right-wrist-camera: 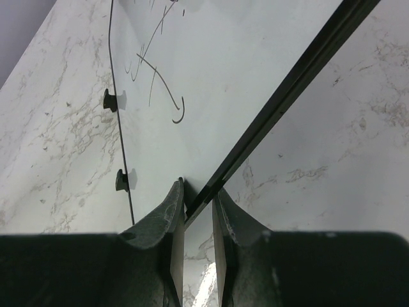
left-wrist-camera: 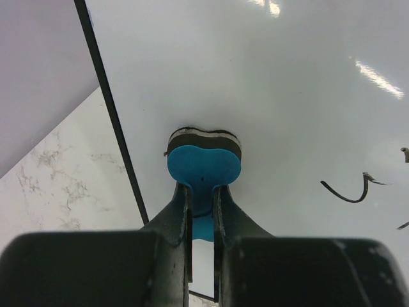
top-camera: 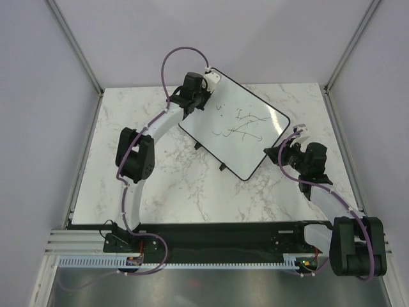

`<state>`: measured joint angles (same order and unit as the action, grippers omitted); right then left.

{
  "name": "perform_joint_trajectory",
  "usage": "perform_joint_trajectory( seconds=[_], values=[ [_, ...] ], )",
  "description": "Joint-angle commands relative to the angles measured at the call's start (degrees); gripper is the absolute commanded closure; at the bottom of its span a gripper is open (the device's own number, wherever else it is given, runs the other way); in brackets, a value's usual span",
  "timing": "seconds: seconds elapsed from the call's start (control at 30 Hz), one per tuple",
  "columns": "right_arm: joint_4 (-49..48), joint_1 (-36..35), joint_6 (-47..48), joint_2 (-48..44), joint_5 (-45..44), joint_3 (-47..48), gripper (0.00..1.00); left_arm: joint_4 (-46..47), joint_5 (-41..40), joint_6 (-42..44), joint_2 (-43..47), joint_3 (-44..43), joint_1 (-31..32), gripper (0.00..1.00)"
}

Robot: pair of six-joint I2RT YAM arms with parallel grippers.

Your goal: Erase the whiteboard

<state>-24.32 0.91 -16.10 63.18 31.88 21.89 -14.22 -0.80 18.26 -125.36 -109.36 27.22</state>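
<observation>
The whiteboard (top-camera: 252, 137) lies tilted on the marble table, with dark marker scribbles (top-camera: 239, 123) near its middle. My left gripper (top-camera: 197, 97) is at the board's far left corner, shut on a small blue eraser (left-wrist-camera: 204, 165). The eraser's dark felt side is pressed on the white surface (left-wrist-camera: 275, 83), left of a scribble (left-wrist-camera: 348, 192). My right gripper (top-camera: 282, 154) is at the board's right edge. In the right wrist view its fingers (right-wrist-camera: 171, 208) are closed round the thin black frame (right-wrist-camera: 281, 96). The scribbles (right-wrist-camera: 160, 83) show beyond them.
The marble table (top-camera: 166, 185) has white walls at the back and sides. Two small black feet (right-wrist-camera: 112, 100) of the board stick out along its near edge. A purple cable (top-camera: 172, 61) loops above the left arm.
</observation>
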Motion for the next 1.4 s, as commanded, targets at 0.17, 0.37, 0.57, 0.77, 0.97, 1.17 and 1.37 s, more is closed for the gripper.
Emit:
perform_joint_trajectory(
  seconds=[0.17,0.37,0.57,0.77,0.97,1.17,1.37],
  values=[
    [-0.12,0.15,4.94,-0.86,-2.52,0.08,1.00,0.42,2.90,1.69,3.36,2.30,6.77,0.98],
    [0.15,0.06,4.94,-1.04,-2.52,0.08,1.00,0.24,6.59,1.78,6.44,6.61,13.19,0.98],
    [0.32,0.06,5.11,-1.13,-2.52,0.17,1.00,0.15,4.06,4.15,4.16,6.36,13.65,0.98],
    [0.32,0.06,5.02,-1.13,-2.52,0.17,1.00,0.15,1.06,4.59,1.26,1.54,8.48,0.98],
    [0.23,-0.03,5.02,-1.30,-2.52,0.08,1.00,-1.24,-2.19,1.43,-1.29,-5.50,1.70,0.98],
    [0.15,-0.12,4.94,-1.21,-2.61,0.00,1.00,-1.34,-2.81,2.22,-1.03,-5.69,1.60,0.98],
    [0.15,-0.20,4.93,-1.21,-2.70,-0.09,1.00,-1.60,-1.31,2.30,0.82,-4.63,7.66,0.98]
  ],
)
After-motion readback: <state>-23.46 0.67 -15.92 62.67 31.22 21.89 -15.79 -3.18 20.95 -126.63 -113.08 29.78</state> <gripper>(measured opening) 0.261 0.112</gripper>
